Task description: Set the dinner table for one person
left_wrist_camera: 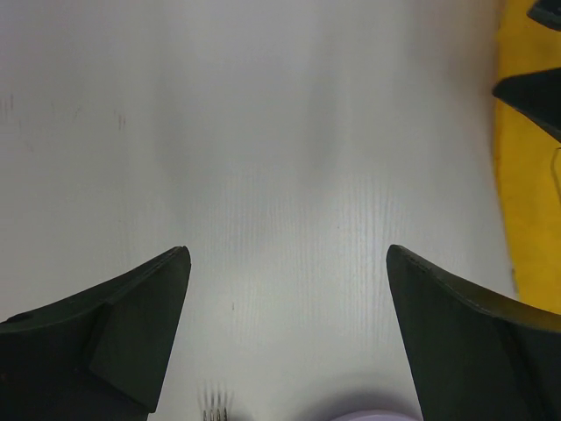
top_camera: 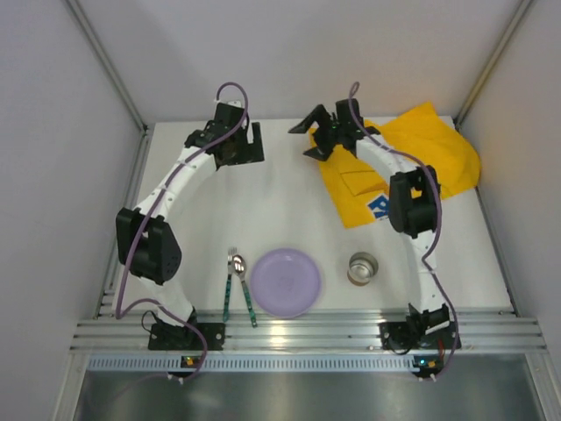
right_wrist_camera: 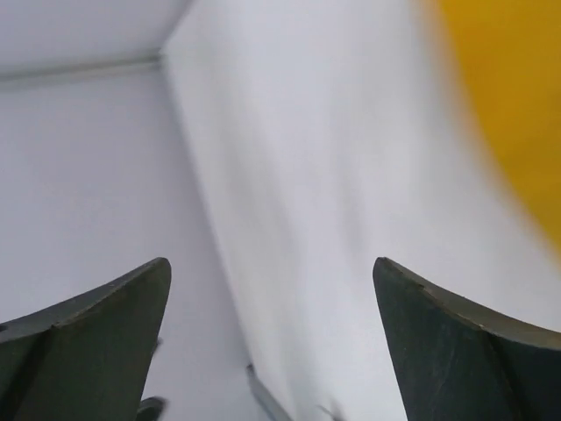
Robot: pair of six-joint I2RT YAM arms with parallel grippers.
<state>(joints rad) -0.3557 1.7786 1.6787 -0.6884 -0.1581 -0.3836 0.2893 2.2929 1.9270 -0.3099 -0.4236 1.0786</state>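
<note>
The white dinner table (top_camera: pixel 289 206) carries a lilac plate (top_camera: pixel 285 281) near the front edge. A spoon (top_camera: pixel 238 262) and a fork (top_camera: pixel 227 294) with teal handles lie just left of the plate. A small metal cup (top_camera: pixel 363 268) stands to its right. My left gripper (top_camera: pixel 256 145) is open and empty over the far middle of the table. In the left wrist view, the left gripper (left_wrist_camera: pixel 287 252) has only bare table between its jaws. My right gripper (top_camera: pixel 307 138) is open and empty at the left edge of the yellow cloth (top_camera: pixel 412 167). It is also open in the right wrist view (right_wrist_camera: pixel 270 261).
The left wrist view shows the fork tines (left_wrist_camera: pixel 216 410) and plate rim (left_wrist_camera: pixel 368 415) at the bottom, and the yellow cloth (left_wrist_camera: pixel 530 193) at the right. White walls enclose the table on three sides. A ribbed aluminium rail (top_camera: pixel 307 333) runs along the front.
</note>
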